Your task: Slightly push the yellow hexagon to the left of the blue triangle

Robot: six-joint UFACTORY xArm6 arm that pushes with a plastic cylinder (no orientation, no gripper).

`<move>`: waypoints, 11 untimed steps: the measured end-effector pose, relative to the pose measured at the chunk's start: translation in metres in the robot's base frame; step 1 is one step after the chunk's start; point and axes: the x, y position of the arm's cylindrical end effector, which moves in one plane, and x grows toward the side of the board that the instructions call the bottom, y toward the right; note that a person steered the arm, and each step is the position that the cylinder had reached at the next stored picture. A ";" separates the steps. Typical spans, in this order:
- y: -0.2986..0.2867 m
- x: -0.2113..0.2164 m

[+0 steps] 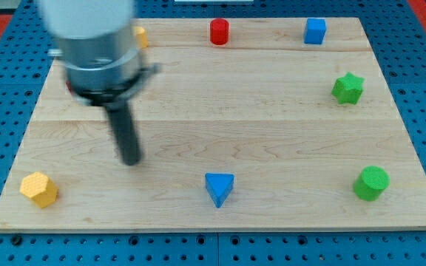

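Observation:
The yellow hexagon [38, 190] lies near the board's bottom left corner. The blue triangle [219, 188] lies at the bottom middle, far to the hexagon's right. My tip [131, 159] is moving low over the board between them, up and to the right of the hexagon and left of the triangle, touching neither. The arm's grey body fills the view's top left.
A red cylinder [219, 32] and a blue cube [315, 31] sit along the top edge. A green star [347, 89] is at the right, a green cylinder [371, 182] at the bottom right. A yellow block [140, 36] peeks out beside the arm at top left.

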 end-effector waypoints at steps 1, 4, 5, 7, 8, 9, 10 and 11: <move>-0.080 -0.004; -0.126 0.071; -0.104 0.078; -0.093 0.018; -0.081 0.026; -0.092 0.044; -0.073 0.046; -0.030 0.044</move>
